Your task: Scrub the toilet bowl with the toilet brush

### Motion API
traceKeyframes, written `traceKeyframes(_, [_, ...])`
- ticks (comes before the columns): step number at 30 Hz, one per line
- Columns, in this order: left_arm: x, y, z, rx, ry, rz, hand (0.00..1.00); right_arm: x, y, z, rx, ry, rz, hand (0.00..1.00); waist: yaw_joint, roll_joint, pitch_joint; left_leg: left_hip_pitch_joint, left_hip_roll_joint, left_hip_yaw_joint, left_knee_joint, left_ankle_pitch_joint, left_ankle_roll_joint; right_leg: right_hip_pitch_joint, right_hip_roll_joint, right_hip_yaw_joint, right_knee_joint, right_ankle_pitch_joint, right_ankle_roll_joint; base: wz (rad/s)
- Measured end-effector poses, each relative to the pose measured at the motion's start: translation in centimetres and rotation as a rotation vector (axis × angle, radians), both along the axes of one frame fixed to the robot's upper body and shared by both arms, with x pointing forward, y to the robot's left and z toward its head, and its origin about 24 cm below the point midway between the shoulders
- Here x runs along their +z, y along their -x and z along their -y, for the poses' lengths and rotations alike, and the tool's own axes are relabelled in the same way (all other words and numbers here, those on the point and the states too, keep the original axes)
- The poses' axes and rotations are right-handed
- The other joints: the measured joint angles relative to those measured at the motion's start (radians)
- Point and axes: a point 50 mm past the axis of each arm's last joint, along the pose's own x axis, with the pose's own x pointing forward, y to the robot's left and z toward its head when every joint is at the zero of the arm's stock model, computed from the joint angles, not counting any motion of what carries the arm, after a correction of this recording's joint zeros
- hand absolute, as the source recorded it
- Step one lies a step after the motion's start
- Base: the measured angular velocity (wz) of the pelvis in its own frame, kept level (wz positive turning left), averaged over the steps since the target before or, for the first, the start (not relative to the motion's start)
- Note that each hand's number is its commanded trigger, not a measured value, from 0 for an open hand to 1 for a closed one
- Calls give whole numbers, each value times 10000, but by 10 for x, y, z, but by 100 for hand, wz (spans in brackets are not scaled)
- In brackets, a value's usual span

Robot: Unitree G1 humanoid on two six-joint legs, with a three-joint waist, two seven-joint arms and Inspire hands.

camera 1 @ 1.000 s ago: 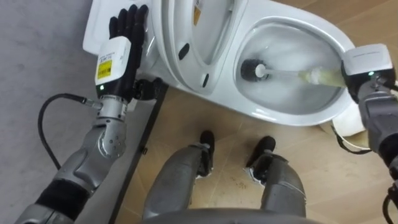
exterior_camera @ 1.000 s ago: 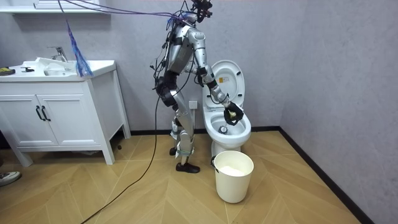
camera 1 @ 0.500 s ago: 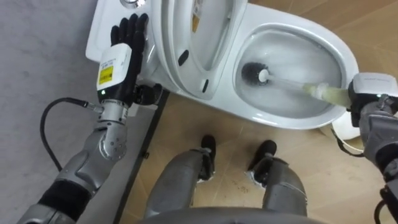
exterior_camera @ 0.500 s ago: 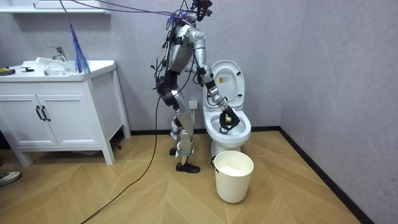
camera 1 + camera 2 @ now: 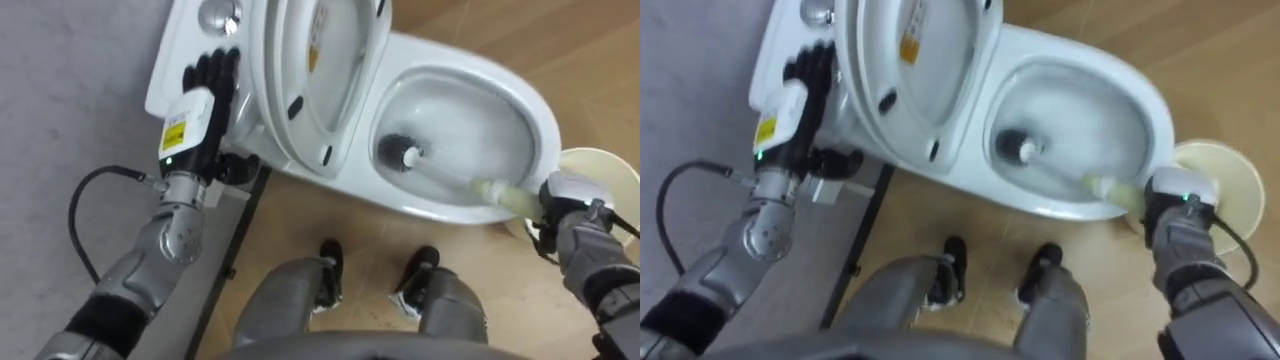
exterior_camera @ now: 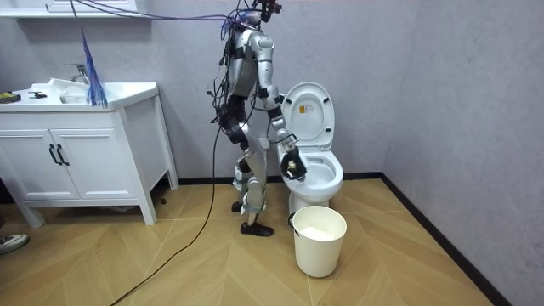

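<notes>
Right hand (image 5: pixel 575 205) back at toilet (image 5: pixel 545 120) rim, seemingly tight round brush (image 5: pixel 400 152); left hand (image 5: pixel 195 110) flat on cistern (image 5: pixel 175 50).

White toilet (image 5: pixel 450 55), lid up. Brush (image 5: pixel 455 178): dark head down in bowl, pale handle angled out toward 4 o'clock.
</notes>
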Motion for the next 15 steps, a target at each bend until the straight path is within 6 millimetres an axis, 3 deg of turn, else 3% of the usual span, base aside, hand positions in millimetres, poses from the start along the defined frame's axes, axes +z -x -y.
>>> traceKeyframes(1, [-4,5,-2,156,27,-171,0,-5,9,-1,-333,-209,-162,100,-51,8,-26,242,0,3,-122,12,-20,217,18,-27,-106,-1,4,-8])
traceKeyframes(3, [-17,25,-13,802,92,-809,0,-21,50,-3,-1947,-1008,-724,100,-337,14,-157,1012,22,-22,-634,-1,-67,978,91,-155,-419,-87,63,-6])
traceKeyframes(6, [-25,46,-24,1565,166,-1250,0,-31,84,-7,-3534,-1668,-993,100,-495,-90,-246,1751,63,1,-993,-52,-155,1554,162,-69,-571,-216,86,-15])
traceKeyframes(10, [-33,72,-41,2536,124,-1806,0,-38,112,-13,-4460,-1986,-1323,100,-652,-140,-265,2595,241,-17,-1183,-131,-284,2505,486,-203,-1099,-220,91,-4])
traceKeyframes(12, [-40,92,-51,3574,292,-2179,0,-41,123,-17,-4995,-2204,-1382,100,-655,-279,-305,2989,276,-25,-1271,-143,-302,2937,528,-200,-1279,-274,115,-2])
traceKeyframes(15, [-54,120,-64,5107,368,-2992,0,-42,138,-19,-5577,-2397,-1599,100,-661,-445,-284,3615,265,-77,-1396,-143,-302,3606,633,-185,-1484,-368,190,2])
